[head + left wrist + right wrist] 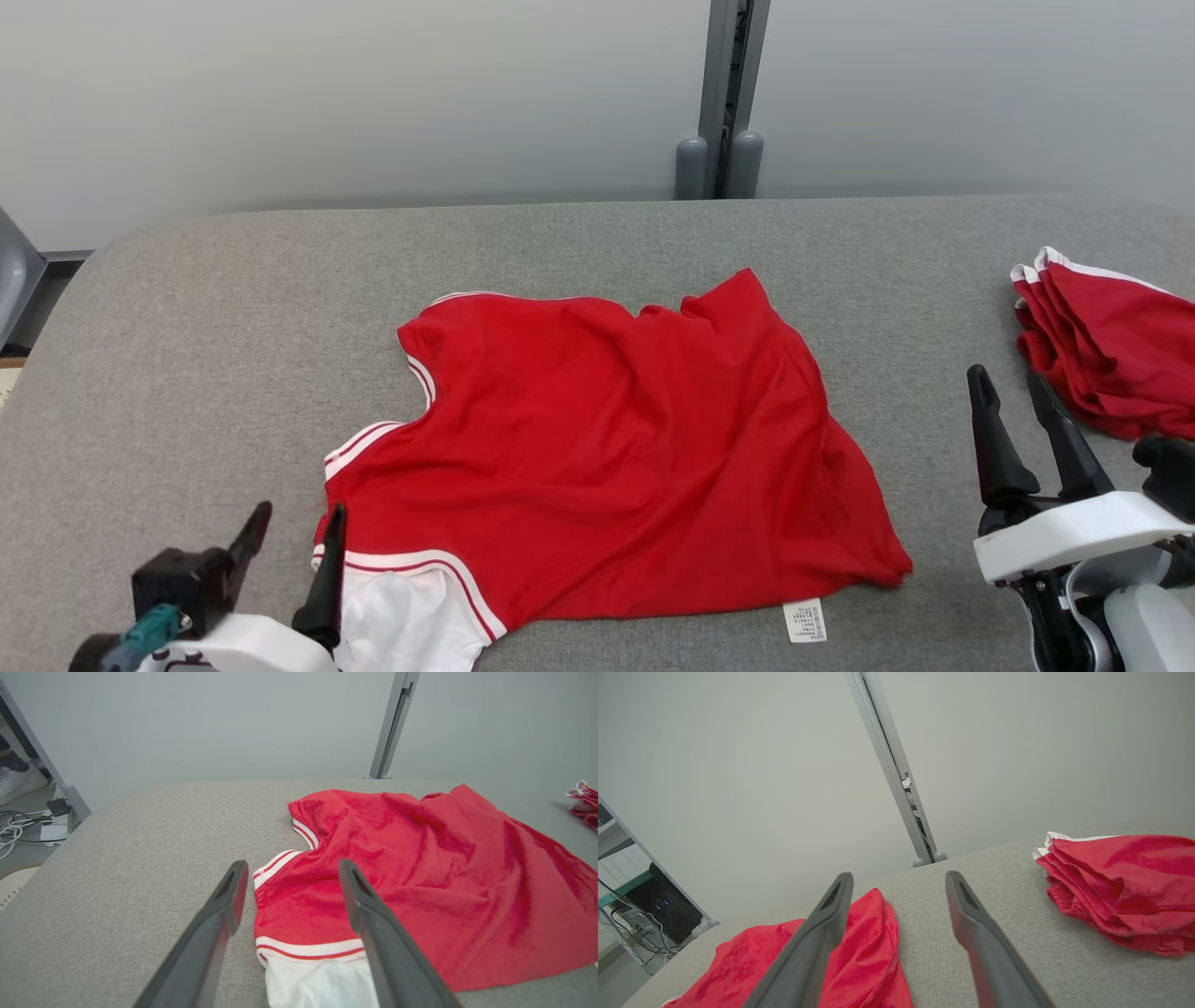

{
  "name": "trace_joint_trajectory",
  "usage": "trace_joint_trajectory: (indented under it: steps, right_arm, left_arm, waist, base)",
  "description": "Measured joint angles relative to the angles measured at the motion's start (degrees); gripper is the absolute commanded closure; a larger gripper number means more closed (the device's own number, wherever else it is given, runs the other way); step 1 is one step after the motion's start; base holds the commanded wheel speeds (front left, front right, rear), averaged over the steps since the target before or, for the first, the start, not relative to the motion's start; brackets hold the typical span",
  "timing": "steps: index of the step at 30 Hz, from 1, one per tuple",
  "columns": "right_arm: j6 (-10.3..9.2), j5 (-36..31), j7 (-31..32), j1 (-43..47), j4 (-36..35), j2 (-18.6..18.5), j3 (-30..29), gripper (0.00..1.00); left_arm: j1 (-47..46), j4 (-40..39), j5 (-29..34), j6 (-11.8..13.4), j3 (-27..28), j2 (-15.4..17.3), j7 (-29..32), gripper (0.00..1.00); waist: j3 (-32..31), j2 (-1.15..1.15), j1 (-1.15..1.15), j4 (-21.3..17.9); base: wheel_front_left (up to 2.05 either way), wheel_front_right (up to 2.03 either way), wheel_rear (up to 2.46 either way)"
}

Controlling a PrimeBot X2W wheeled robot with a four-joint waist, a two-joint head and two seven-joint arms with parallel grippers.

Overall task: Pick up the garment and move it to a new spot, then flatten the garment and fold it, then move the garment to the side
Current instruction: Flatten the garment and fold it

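Left gripper (291, 551) at 7 o'clock in head view, jaws wide apart, nothing held. Its inner finger overlaps the white sleeve (411, 616) edge; can't tell if it touches the cloth or sits just above. In left wrist view the left gripper (293, 877) straddles the striped sleeve seam, outer finger over bare worktop (117, 858).

Right gripper (1008, 401) at 4 o'clock, jaws apart, empty, over bare worktop between the garment and the folded red pile (1111, 355) at 3 o'clock. Right wrist view agrees: right gripper (899, 882) spread, nothing between its fingers.

Garment (616, 439) = red shirt, white trim, centre of the worktop (233, 327), lying down but rumpled. Creases run across the body, far edge at 1 o'clock bunched up, hem corner at 4 o'clock tucked, care label (805, 621) sticking out at 5 o'clock.

Step, as judged: placement looks done, flatten is in hand, fold not begun.

Next move calls for: pinch the near sleeve or shoulder with the left, hem corner with the right, pull apart toward 9 and 3 o'clock to take the creases out, keeping clear of the pile
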Motion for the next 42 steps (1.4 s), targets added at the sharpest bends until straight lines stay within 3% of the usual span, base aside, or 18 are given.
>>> trace_joint_trajectory:
  steps: [6,19,27,33,42]
  right_arm:
    - [0.0,-0.4,-0.4,0.8,0.5,0.1,-0.2,0.0]
    - [0.0,-2.3,-1.0,0.7,0.5,-0.3,-0.1,0.0]
    - [0.0,-5.4,-3.1,1.4,-1.8,-0.3,-0.9,0.0]
    - [0.0,-9.1,-3.7,2.9,-4.1,-0.7,-0.6,0.0]
    - [0.0,-10.0,-3.7,3.0,-5.4,0.1,-0.5,0.0]
  left_arm:
    - [0.5,1.8,0.0,0.0,-2.0,-3.0,-1.5,0.0]
    - [-2.2,3.8,4.1,0.6,1.3,-6.3,-13.5,0.0]
    - [-1.9,2.6,10.2,-2.5,8.0,-11.9,-14.2,0.0]
    - [0.2,2.8,15.1,-7.8,12.8,-17.0,-14.2,0.0]
    - [0.2,4.3,18.8,-12.5,16.6,-20.6,-14.2,0.0]
  waist:
    - [0.5,0.0,0.0,0.1]
    - [-0.2,0.0,0.0,-0.1]
    - [0.3,0.0,0.0,-0.1]
    - [0.7,0.0,0.0,-0.1]
    - [0.8,0.0,0.0,-0.2]
  base:
    - [0.0,0.0,0.0]
    - [0.0,0.0,0.0]
    - [0.0,0.0,0.0]
    - [0.0,0.0,0.0]
    - [0.0,0.0,0.0]
